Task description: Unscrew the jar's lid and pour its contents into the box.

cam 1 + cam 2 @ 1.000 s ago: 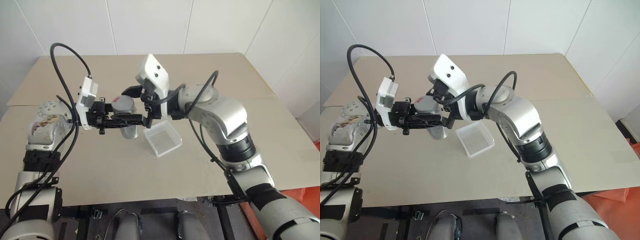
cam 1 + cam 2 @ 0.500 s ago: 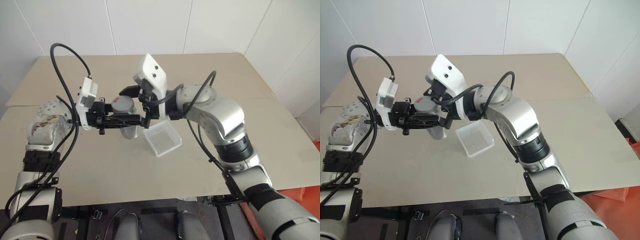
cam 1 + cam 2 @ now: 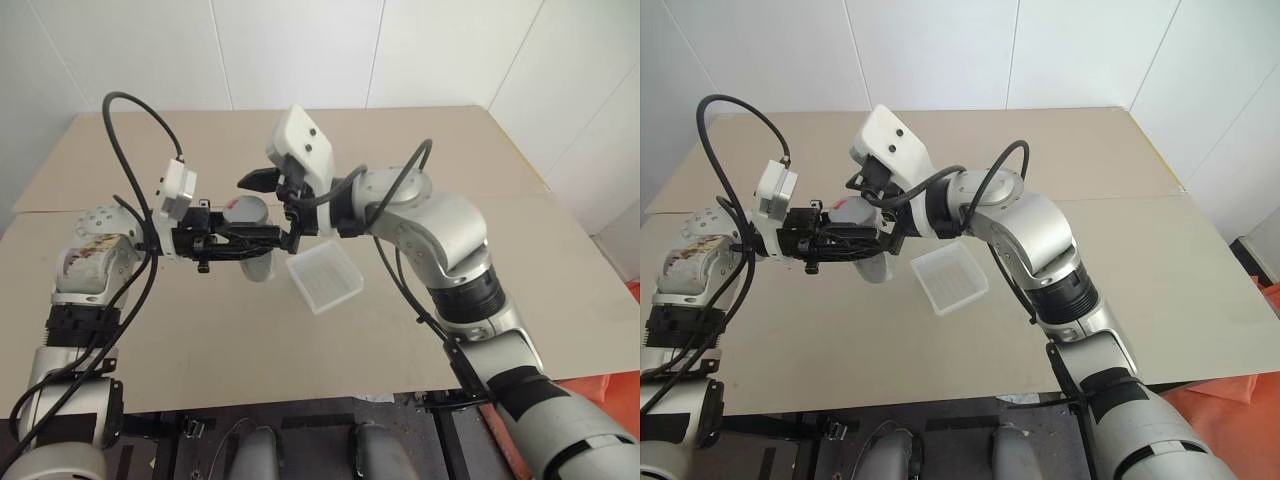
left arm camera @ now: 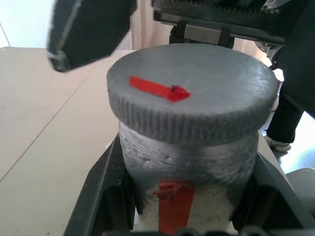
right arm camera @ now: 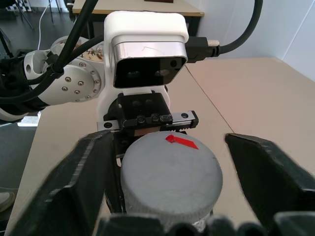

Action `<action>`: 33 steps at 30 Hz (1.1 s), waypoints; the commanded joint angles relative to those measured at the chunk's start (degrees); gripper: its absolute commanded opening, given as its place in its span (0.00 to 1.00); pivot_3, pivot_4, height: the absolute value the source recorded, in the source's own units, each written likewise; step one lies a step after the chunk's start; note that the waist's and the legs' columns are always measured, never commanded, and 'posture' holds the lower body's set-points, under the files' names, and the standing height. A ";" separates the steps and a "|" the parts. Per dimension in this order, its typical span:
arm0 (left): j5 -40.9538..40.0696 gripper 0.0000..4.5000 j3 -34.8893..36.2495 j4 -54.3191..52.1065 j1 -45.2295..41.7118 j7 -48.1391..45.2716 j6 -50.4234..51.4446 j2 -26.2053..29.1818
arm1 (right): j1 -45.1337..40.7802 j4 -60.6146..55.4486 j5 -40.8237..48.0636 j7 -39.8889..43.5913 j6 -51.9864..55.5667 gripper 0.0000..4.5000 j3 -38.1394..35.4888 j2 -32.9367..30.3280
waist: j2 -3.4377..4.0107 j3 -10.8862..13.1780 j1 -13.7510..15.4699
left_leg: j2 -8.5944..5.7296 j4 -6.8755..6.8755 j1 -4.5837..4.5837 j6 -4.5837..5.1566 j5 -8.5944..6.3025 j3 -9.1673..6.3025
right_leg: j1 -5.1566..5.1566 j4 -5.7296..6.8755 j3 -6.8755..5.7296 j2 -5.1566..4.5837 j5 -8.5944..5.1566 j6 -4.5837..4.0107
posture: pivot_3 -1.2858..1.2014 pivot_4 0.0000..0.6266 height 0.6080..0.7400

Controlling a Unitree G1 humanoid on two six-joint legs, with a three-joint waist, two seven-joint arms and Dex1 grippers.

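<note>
Since a second ago your right end effector (image 3: 268,205) has opened its fingers somewhat away from the lid (image 3: 243,209), while the left end effector (image 3: 262,240) has kept its place. From the head views, you see the jar (image 3: 256,262) held up above the bench (image 3: 420,150), clamped low on its body by the left end effector, with the box (image 3: 325,276) lying on the bench just beside it, toward your right. From the left wrist view, the jar (image 4: 193,172) sits squeezed between the two black fingers (image 4: 106,189), its lid (image 4: 192,91) on and a red strip on top. From the right wrist view, your right end effector (image 5: 170,162) stands apart, one finger (image 5: 81,182) on each side of the lid (image 5: 171,173) and a gap visible on both sides, so it is not gripping the lid.
</note>
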 commanded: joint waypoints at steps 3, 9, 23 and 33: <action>-0.83 0.44 1.62 -2.17 -0.52 0.17 -0.37 0.81 | -1.64 -0.45 0.15 0.49 -0.96 0.52 -1.67 -0.08 | 0.00 0.00 -0.04 | 0.02 -0.01 0.00 0.00 0.00 -0.01 | -0.01 0.00 0.00 0.02 0.00 0.00 | 0.52 0.24 1.00; -0.88 0.44 1.66 -2.14 -0.51 0.26 -0.49 1.04 | -1.59 -0.17 -0.12 0.67 -1.27 0.16 -1.73 0.11 | 0.00 0.00 -0.01 | 0.01 0.00 0.00 0.00 0.00 0.00 | -0.01 0.00 0.00 0.00 0.00 0.00 | 0.52 0.24 1.00; -0.42 0.44 1.80 -1.02 -0.87 -0.48 -1.40 1.22 | -2.31 -0.68 0.95 1.16 -0.80 0.58 -3.89 -0.35 | 0.00 0.00 0.00 | 0.01 0.00 0.00 0.00 0.00 0.00 | -0.01 0.00 0.00 0.00 0.00 0.00 | 0.52 0.24 1.00; -0.39 0.44 1.58 -0.71 -1.03 -0.45 -1.66 1.05 | -1.46 -1.78 1.24 2.71 -0.49 0.73 -2.79 -1.18 | 0.00 0.00 -0.02 | 0.01 -0.01 0.00 0.00 0.00 0.00 | -0.01 0.00 0.00 0.00 0.00 0.00 | 0.52 0.24 1.00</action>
